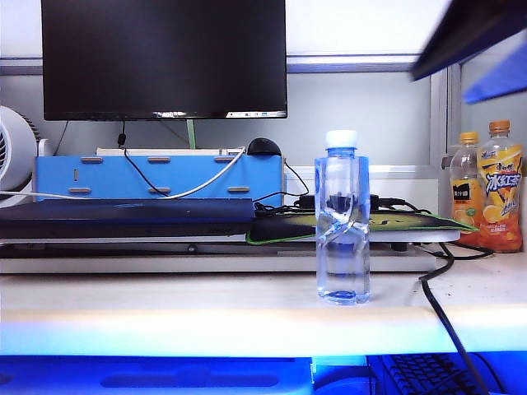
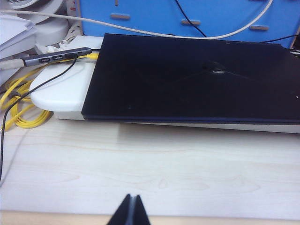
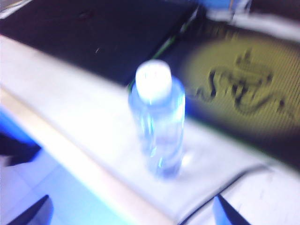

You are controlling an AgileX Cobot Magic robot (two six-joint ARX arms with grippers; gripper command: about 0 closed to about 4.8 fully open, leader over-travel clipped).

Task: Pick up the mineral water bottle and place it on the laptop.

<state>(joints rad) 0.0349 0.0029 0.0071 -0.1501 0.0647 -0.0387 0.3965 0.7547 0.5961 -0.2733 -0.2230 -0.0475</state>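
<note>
Exterior view: we are logging the water bottle standing upright on the desk, cap up, long axis vertical, apart from the closed laptop lying flat to its left.

Left wrist view: the left gripper is hanging over bare desk before the laptop, its tips pressed together.

Right wrist view: the right gripper is showing its tips spread wide, the blurred bottle between and beyond them, untouched.
</note>
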